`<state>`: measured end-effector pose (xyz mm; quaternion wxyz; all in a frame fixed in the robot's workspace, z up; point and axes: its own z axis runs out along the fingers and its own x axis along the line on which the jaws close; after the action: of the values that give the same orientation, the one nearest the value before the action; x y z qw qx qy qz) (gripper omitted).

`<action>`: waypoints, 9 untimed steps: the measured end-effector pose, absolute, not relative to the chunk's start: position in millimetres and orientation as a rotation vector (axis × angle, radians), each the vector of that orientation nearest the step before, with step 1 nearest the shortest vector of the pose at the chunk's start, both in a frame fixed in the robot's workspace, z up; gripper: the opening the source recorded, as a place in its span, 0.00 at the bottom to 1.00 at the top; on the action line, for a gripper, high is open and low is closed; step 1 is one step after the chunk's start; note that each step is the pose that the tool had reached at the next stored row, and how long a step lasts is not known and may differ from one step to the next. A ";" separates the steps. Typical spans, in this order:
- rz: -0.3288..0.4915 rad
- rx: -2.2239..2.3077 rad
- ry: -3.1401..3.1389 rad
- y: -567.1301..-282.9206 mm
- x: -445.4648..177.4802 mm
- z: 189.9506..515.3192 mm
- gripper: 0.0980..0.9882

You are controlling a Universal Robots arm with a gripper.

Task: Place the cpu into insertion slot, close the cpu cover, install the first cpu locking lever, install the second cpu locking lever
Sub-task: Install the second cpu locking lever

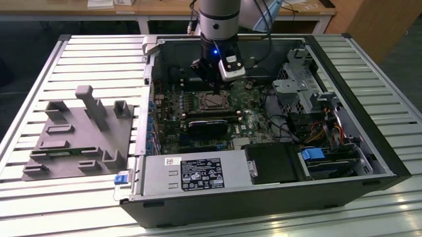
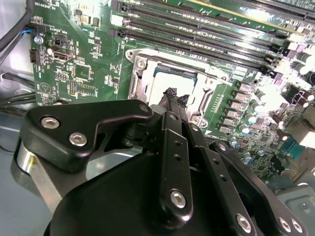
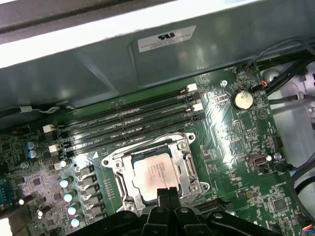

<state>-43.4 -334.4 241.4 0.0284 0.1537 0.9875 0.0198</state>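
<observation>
First wrist view shows me the cpu seated in the insertion slot mid-motherboard, the cpu cover framing it. My gripper hangs just over the cover's edge, fingers pinched together holding nothing, probably to press. Memory slots lie just beside; a black fan card sits near.

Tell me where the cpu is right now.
The cpu sits in the insertion slot on the green motherboard, framed by the cpu cover, just past the claw tips and beside the long memory slots in the first wrist view.
</observation>
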 end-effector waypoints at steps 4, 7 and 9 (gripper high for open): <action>0.061 0.474 3.048 -339.6 -43.4 241.4 0.00; 0.061 0.474 3.047 -344.3 -43.4 241.3 0.00; 0.061 0.474 3.048 -348.2 -43.4 241.3 0.00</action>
<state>-43.4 -348.2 241.3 0.0284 0.1537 0.9875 0.0198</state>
